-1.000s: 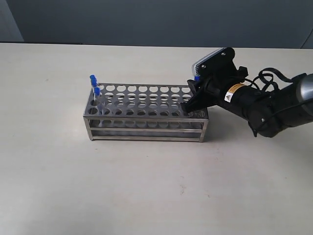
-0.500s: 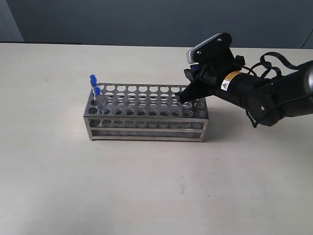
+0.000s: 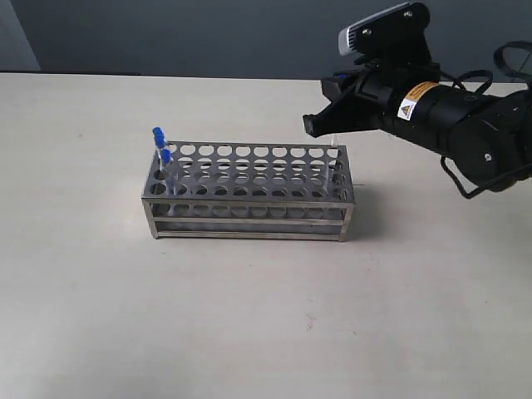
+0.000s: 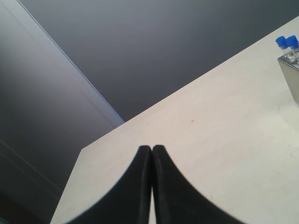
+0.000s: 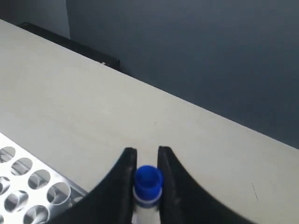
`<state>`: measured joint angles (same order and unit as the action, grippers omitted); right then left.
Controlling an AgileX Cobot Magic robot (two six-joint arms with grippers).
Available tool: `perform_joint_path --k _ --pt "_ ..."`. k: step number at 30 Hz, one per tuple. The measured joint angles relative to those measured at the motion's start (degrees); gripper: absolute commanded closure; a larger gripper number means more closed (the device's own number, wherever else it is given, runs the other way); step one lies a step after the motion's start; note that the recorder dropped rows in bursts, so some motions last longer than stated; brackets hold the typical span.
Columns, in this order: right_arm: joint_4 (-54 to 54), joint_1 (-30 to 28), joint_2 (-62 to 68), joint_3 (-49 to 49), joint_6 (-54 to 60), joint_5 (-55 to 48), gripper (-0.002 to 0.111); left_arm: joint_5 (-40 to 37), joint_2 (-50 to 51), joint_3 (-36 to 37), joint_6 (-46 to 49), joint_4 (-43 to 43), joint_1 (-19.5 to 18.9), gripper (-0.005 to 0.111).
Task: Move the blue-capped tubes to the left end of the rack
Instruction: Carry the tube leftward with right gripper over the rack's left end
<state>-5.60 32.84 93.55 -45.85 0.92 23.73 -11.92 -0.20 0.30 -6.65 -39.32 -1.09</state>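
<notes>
While the right gripper pinches a tube upright over the rack at its right end, the goal holes lie far left in frame (beside two seated tubes). The left gripper is pressed together and holds nothing.

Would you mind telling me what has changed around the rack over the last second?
The right claw, which was down at the right end of the rack, has risen above it, gripping a blue-capped tube by the cap and drawing it up from its hole. The rack itself and the two blue-capped tubes at its left end stayed where they were.
</notes>
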Motion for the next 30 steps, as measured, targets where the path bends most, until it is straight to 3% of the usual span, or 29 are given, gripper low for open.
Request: perform_joint_path --k 6,16,30 --pt "-1.50 3.14 -3.14 0.00 -3.66 -0.97 0.108 0.00 0.00 0.00 0.00 0.00 0.00 0.106" --pt "-11.53 15.36 -1.70 -2.29 -13.28 4.20 0.108 0.00 0.00 0.00 0.00 0.00 0.00 0.106" --pt "-24.87 16.62 13.13 -16.02 -27.77 9.42 0.108 0.00 0.00 0.00 0.00 0.00 0.00 0.106"
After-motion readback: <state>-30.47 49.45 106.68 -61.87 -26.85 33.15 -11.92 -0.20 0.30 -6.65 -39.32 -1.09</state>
